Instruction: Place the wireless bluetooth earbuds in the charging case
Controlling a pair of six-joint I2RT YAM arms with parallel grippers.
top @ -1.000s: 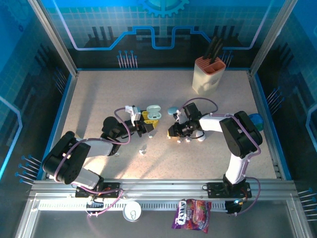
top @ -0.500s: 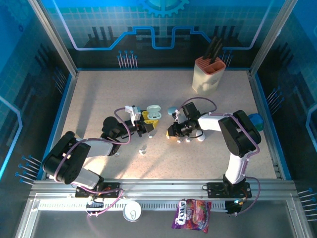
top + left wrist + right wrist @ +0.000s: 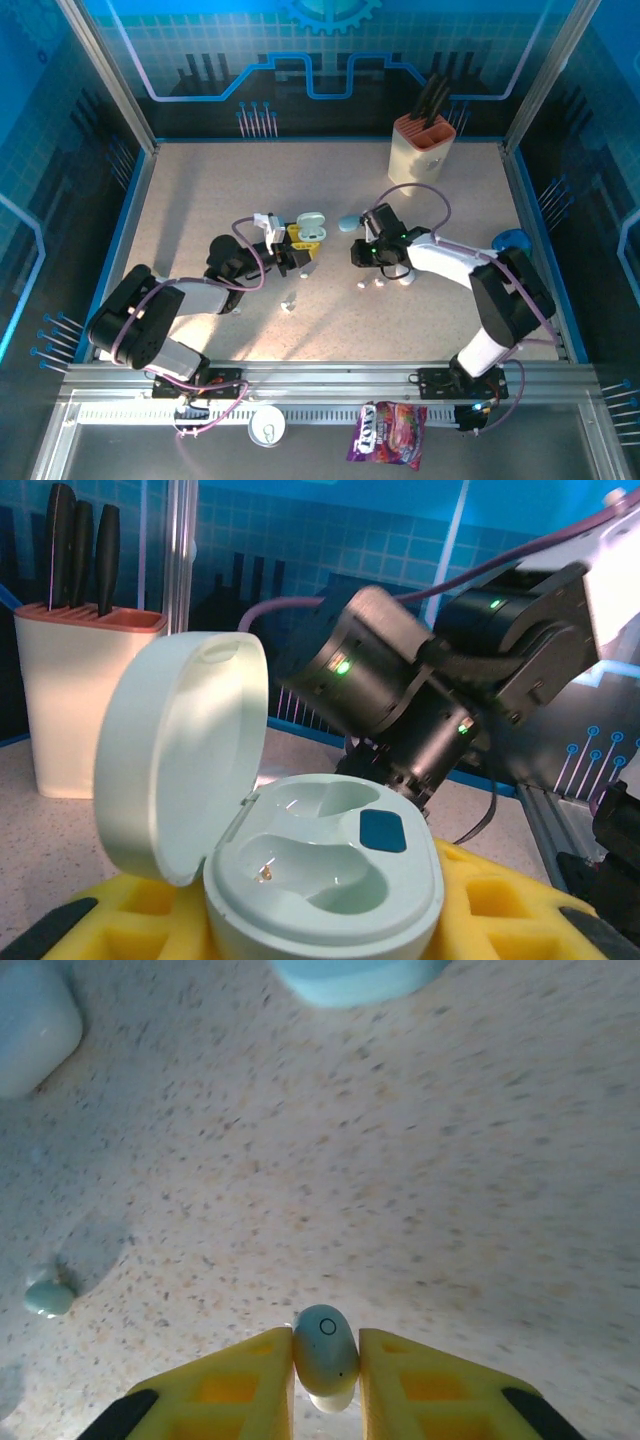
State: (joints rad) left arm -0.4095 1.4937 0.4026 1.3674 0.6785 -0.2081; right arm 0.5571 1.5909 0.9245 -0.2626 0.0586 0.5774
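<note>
An open pale green charging case (image 3: 325, 880) sits between the yellow fingers of my left gripper (image 3: 320, 915), lid (image 3: 180, 750) tipped back and both wells empty. In the top view that case (image 3: 311, 225) is left of centre in my left gripper (image 3: 300, 244). My right gripper (image 3: 325, 1360) is shut on one pale blue-green earbud (image 3: 325, 1348), held just above the table. From above, my right gripper (image 3: 358, 255) hangs a little right of the open case. Loose earbuds lie on the table (image 3: 362, 285) (image 3: 288, 303), and another earbud (image 3: 48, 1297) is at the left.
A closed pale blue case (image 3: 347, 222) lies between the grippers, also at the top of the right wrist view (image 3: 355, 975). A knife block (image 3: 422, 150) stands at the back right. A blue object (image 3: 512, 240) sits at the right edge; a snack bag (image 3: 388, 433) lies beyond the front rail.
My right gripper has risen from the cluster of buds and shifted slightly back, with its elbow swinging out to the right. The left arm and the open case have not moved.
</note>
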